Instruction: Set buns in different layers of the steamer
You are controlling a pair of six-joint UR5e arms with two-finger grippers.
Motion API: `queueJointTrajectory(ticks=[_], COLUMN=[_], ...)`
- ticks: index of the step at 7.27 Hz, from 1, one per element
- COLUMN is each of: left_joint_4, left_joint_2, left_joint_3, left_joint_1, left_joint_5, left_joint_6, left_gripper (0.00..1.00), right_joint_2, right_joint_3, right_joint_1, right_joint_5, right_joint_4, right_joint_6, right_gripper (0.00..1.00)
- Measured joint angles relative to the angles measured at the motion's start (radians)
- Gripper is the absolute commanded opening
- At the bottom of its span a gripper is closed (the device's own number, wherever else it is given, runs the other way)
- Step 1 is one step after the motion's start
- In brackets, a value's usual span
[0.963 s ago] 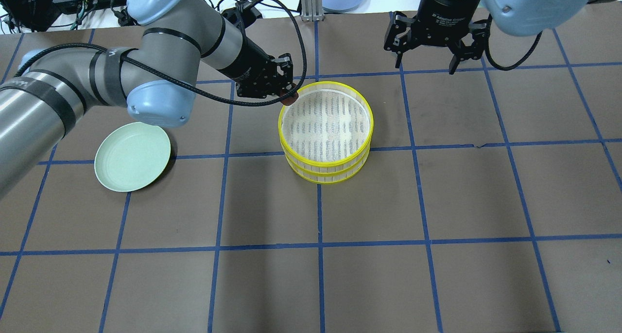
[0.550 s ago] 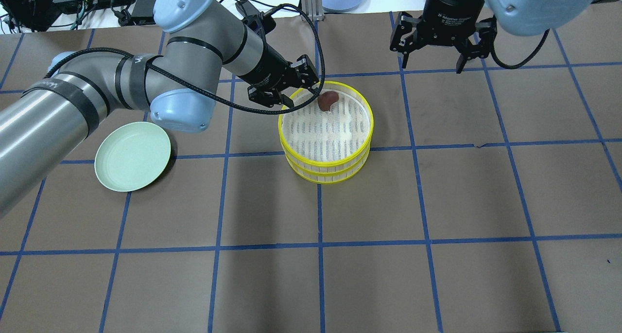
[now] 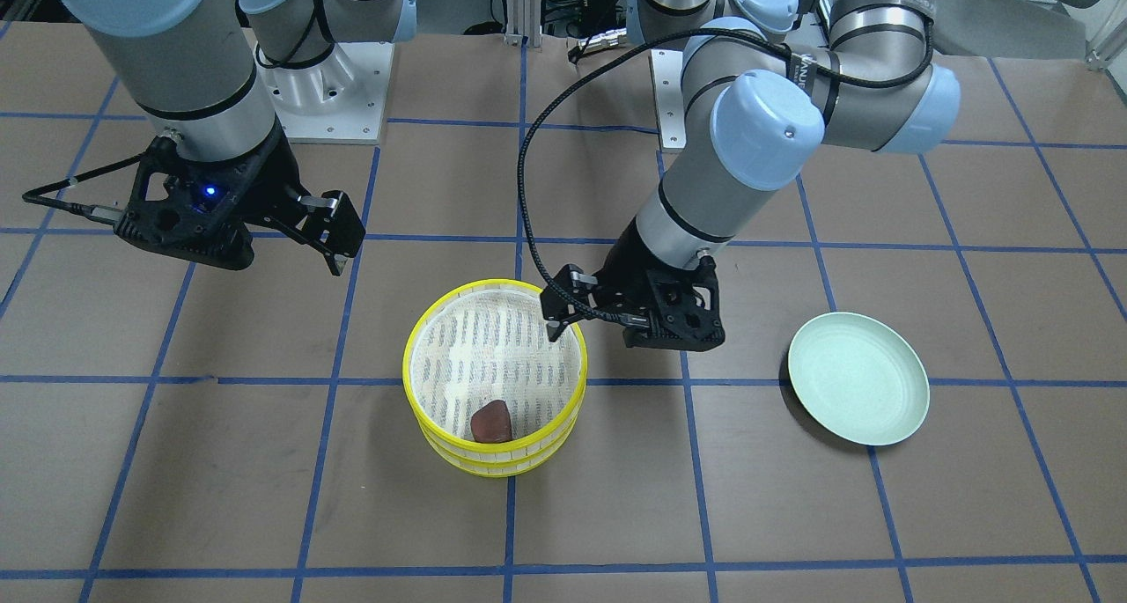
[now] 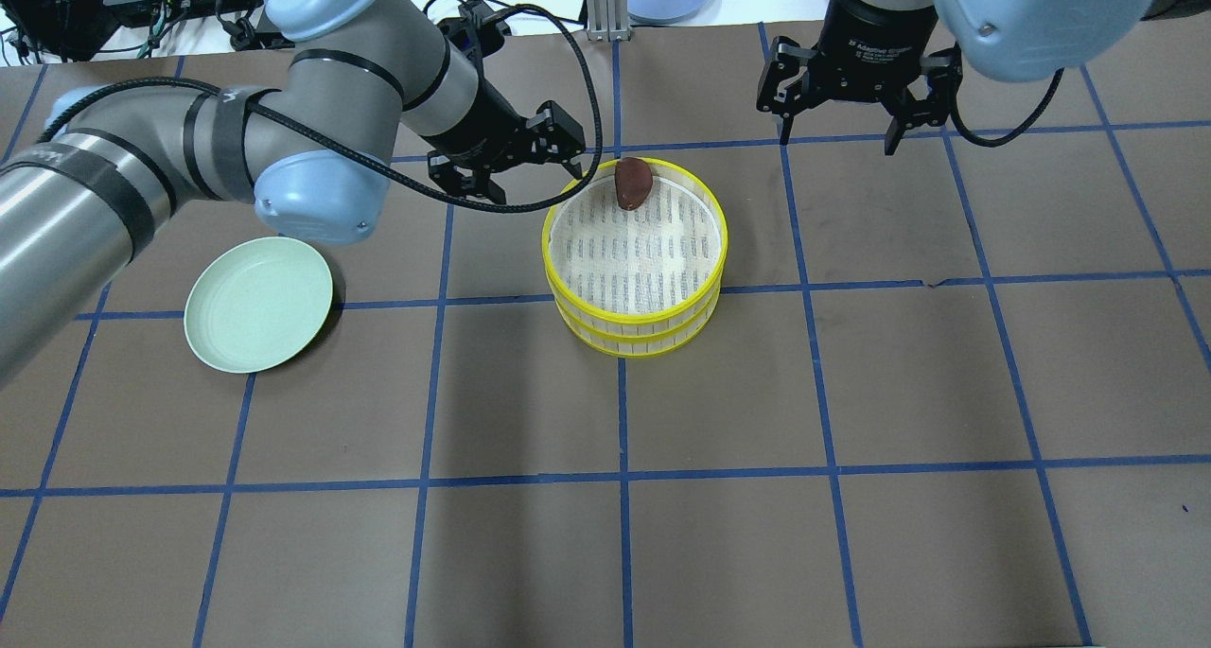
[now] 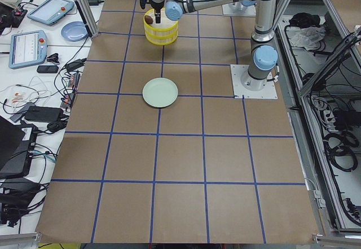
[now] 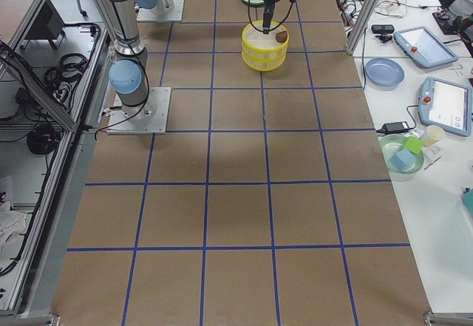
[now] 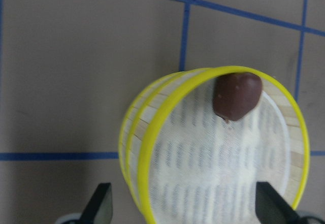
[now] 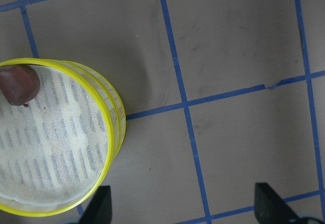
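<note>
Plate (image 4: 257, 305): pale green, laid on the table (image 4: 851, 393) at far left, well apart from the trays.
Left gripper (image 4: 535, 183): fingers spread, nothing held. It is hung just beside the top tray's left far rim, apart from the bun.
Top tray (image 4: 546, 241): stacked on the lower tray (image 4: 636, 343), near the table's middle.
Brown bun (image 4: 633, 183): laid on the top tray's mesh floor, against the far rim.
Right gripper (image 4: 837, 137): fingers spread, nothing held. It is hung over the table, right of the trays and apart from them.
</note>
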Motion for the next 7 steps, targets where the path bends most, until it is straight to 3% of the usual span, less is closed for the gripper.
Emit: queueJointTrajectory(ticks=[4, 7], left_joint_4=[-0.380, -0.477], left_joint_2=[0.127, 0.223], left_joint_3=[0.144, 0.154], left_joint_1=[0.171, 0.207], left_joint_5=[0.183, 0.246], left_joint_6=[0.317, 0.339], left_gripper=[1.00, 1.00], right_joint_2=[-0.004, -0.005], right_joint_3=[0.008, 0.008], right_joint_1=[0.000, 0.000], right_joint_5=[0.004, 0.006], right_joint_4=[-0.001, -0.003], right_joint_6=[0.002, 0.001], right_gripper=[1.00, 1.00])
